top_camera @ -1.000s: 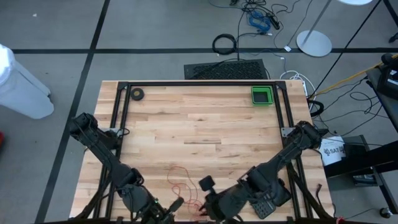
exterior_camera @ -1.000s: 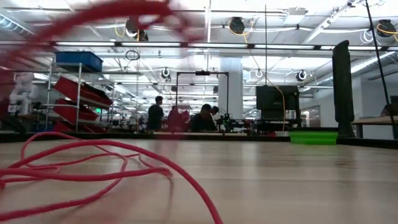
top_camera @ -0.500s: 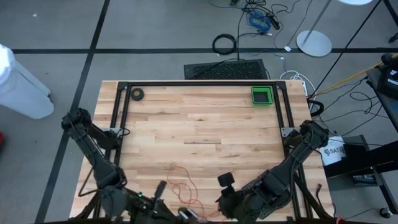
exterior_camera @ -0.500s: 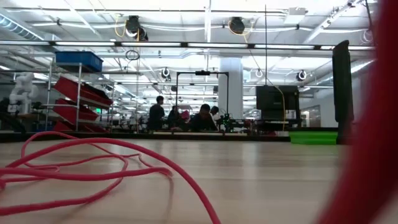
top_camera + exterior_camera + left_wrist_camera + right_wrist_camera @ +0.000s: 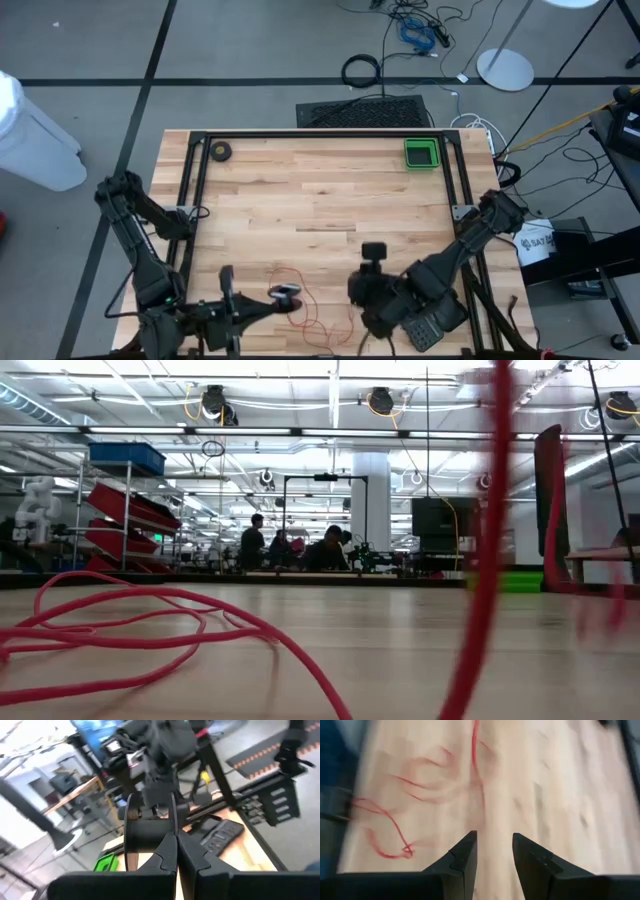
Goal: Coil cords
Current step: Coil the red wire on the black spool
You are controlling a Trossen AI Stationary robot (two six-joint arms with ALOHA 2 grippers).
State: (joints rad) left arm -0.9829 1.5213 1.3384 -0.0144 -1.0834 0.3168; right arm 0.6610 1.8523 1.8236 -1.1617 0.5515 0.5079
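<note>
The cords (image 5: 300, 298), loose red wire, sprawl near the desk's (image 5: 320, 190) front edge between our two grippers. Our left gripper (image 5: 285, 294) is clenched, its fingers (image 5: 172, 851) pressed together, apparently pinching a black spool's rim. Our right gripper (image 5: 494, 851) hangs released above the desk with nothing between its fingers (image 5: 464, 854).

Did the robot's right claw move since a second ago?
Yes. In the high view the right gripper has swung from the table's near edge up toward the green tray, away from the red cord.
</note>
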